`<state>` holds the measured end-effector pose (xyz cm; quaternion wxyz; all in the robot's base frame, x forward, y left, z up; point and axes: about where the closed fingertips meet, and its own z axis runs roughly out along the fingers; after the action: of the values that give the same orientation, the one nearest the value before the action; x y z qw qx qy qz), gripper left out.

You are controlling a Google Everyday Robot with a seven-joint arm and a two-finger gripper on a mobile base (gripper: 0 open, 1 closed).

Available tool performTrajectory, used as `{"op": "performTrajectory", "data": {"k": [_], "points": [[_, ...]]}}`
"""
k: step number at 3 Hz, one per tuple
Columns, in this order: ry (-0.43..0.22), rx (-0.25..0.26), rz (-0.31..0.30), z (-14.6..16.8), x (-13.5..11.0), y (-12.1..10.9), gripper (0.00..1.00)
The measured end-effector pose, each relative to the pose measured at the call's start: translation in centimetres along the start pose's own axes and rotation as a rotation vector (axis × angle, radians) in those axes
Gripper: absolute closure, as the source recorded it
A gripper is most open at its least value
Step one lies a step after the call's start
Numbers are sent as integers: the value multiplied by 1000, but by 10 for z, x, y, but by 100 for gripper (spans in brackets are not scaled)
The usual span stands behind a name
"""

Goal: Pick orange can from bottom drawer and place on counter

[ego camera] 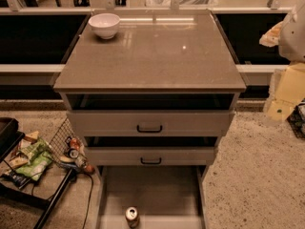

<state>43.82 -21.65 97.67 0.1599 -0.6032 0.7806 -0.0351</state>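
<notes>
Camera view shows gripper [291,30] upper right, grip unclear, orange can [132,217] in bottom drawer [159,190].

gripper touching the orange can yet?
Apart. Camera view shows the orange can standing alone in the bottom drawer; the gripper is at the upper right edge.

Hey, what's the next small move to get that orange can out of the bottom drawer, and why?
Probably bring the gripper down and left toward the orange can. The gripper hangs at the right edge, up at counter height, far from the orange can, which stands upright near the front of the open bottom drawer.
</notes>
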Motion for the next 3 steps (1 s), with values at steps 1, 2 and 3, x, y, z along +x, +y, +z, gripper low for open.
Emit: {"op": "performTrajectory", "data": {"k": [1,2,3], "points": [[-5,0,2,1,0,0,0],[-96,-2,32,21,7,1,0],[-252,-68,58,87,20,21,0]]}}
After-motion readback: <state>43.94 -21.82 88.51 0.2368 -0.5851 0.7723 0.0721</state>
